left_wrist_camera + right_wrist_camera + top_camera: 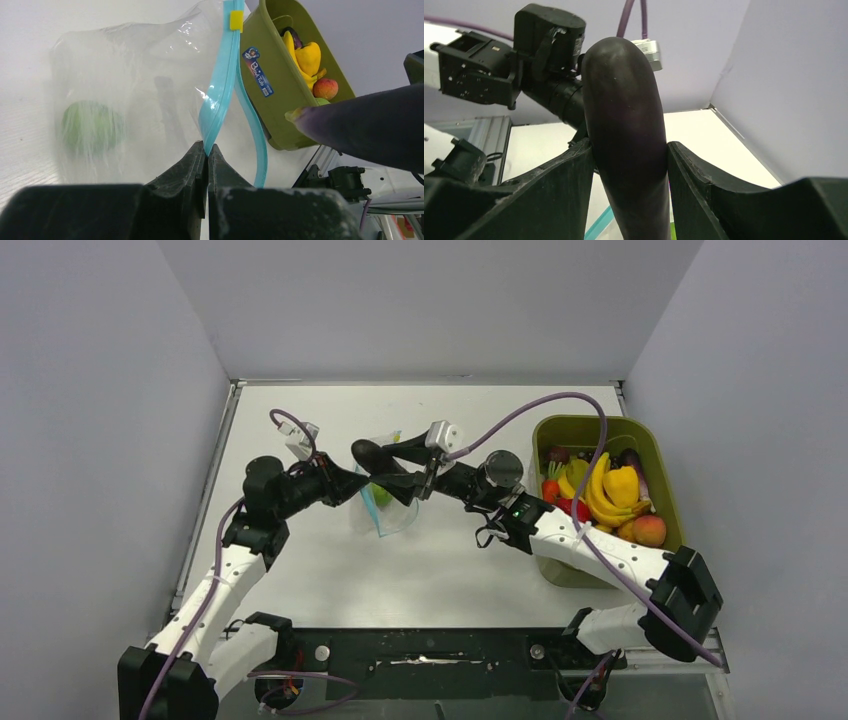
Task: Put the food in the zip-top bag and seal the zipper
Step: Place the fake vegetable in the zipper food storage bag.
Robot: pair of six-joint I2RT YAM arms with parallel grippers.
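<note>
While the left gripper (pixel 207 148) pinches the zipper (pixel 220 95) of the bag (pixel 125 75), holding it open, the right gripper (pixel 629 160) clasps an eggplant (pixel 624 100) that likely needs lowering inside next.

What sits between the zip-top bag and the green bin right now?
In the top view, the right gripper and its arm lie between the green bin and the zip-top bag, holding a dark purple eggplant over the bag.
</note>
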